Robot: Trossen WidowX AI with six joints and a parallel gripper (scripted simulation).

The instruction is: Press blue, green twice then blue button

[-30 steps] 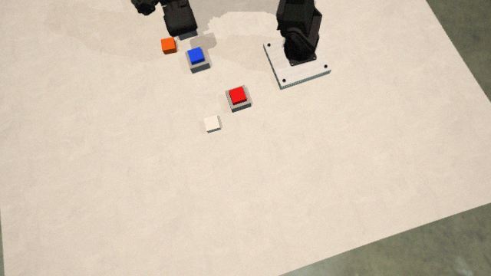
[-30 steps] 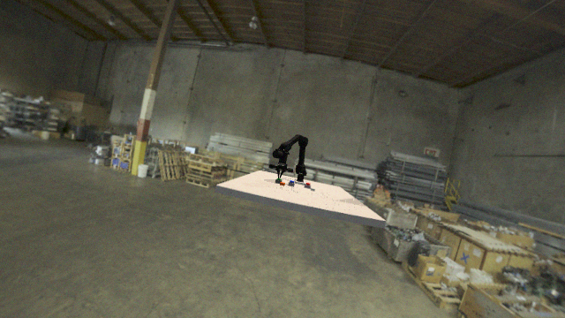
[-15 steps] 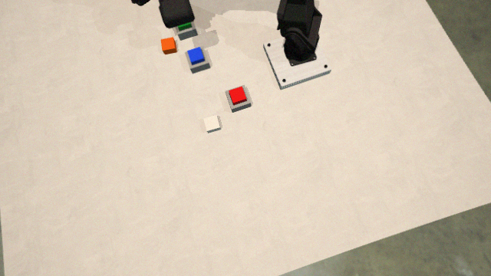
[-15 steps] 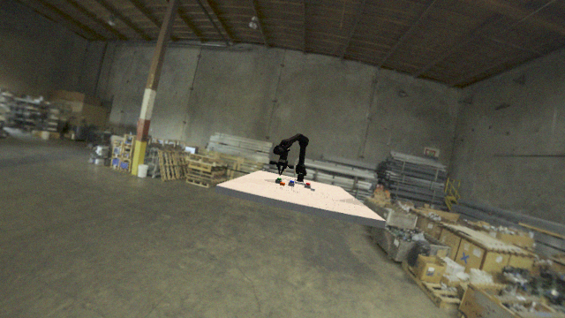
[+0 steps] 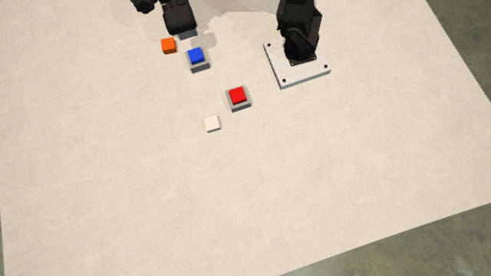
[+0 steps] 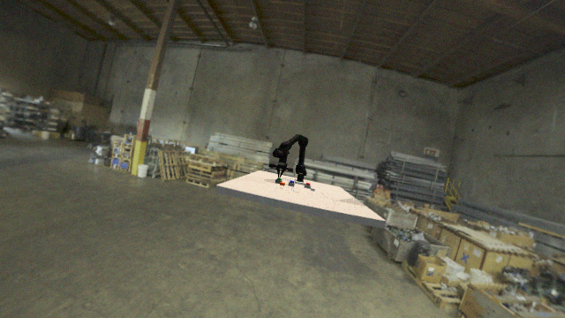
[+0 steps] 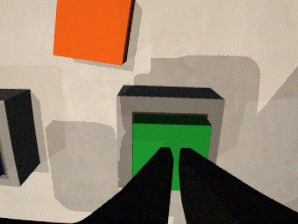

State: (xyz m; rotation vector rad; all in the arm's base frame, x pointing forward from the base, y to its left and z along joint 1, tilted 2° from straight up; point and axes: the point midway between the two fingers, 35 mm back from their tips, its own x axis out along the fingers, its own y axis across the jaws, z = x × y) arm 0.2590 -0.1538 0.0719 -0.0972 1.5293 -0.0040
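End effector (image 7: pixel 172 157) clenched, nothing between fingers; tips nearly meeting, poised over middle of green button (image 7: pixel 172 144). Green cap sits sunk in grey housing directly under tips. Contact or depth of press: cannot tell.

Step in hand, by judgement: a green press, second or third in order; which one cannot tell.

Orange block (image 7: pixel 93 22) ahead and left of end effector, apart from green housing. Blue button (image 5: pixel 196 55) off to one side, near.

Next move calls for straight vertical travel to bottom out or let go; no sideways drift toward orange block.

Arm (image 6: pixel 295 150) arched forward, claw (image 7: pixel 174 157) pointing down, fingers nearly together, empty.
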